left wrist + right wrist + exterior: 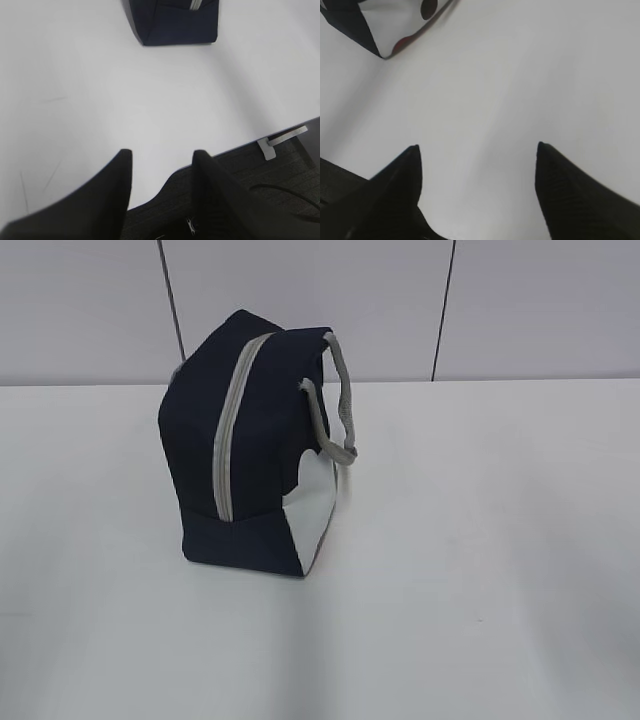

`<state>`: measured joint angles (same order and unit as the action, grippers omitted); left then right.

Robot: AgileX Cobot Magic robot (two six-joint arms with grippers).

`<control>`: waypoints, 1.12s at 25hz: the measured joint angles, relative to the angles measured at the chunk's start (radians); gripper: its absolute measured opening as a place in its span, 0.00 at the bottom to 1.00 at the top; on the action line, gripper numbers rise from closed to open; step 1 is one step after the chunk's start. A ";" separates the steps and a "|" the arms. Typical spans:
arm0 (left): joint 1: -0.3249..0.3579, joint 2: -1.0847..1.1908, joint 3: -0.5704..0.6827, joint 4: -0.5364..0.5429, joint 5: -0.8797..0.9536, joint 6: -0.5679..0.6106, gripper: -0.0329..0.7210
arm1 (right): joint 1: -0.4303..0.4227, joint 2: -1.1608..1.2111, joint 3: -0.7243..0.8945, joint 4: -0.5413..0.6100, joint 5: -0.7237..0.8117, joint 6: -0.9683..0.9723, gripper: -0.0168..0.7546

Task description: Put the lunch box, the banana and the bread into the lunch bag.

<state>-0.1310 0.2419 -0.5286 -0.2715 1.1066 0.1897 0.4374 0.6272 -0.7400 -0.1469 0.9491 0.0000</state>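
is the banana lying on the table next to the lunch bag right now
No. In the exterior view only the lunch bag stands on the white table, its grey zipper shut, and no banana shows beside it.

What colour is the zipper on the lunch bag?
Light grey, against the dark navy lunch bag; the zipper shows best in the exterior view.

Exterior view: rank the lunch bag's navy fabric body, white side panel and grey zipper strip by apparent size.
1. Dark navy fabric body of the tall lunch bag, clearly largest.
2. White side panel.
3. Grey zipper strip, long but narrow, so smallest in area.
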 joint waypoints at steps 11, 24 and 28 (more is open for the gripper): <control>0.000 0.000 0.000 0.000 0.000 0.000 0.41 | -0.101 -0.314 0.120 0.034 0.096 -0.017 0.70; 0.000 0.000 0.000 -0.001 0.000 0.000 0.37 | -0.161 -0.470 0.232 0.077 0.152 -0.073 0.70; 0.000 0.000 0.000 -0.001 -0.001 0.000 0.37 | -0.193 -0.545 0.241 0.077 0.174 -0.072 0.70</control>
<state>-0.1310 0.2419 -0.5286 -0.2723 1.1056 0.1897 0.2445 0.0823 -0.4986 -0.0704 1.1231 -0.0724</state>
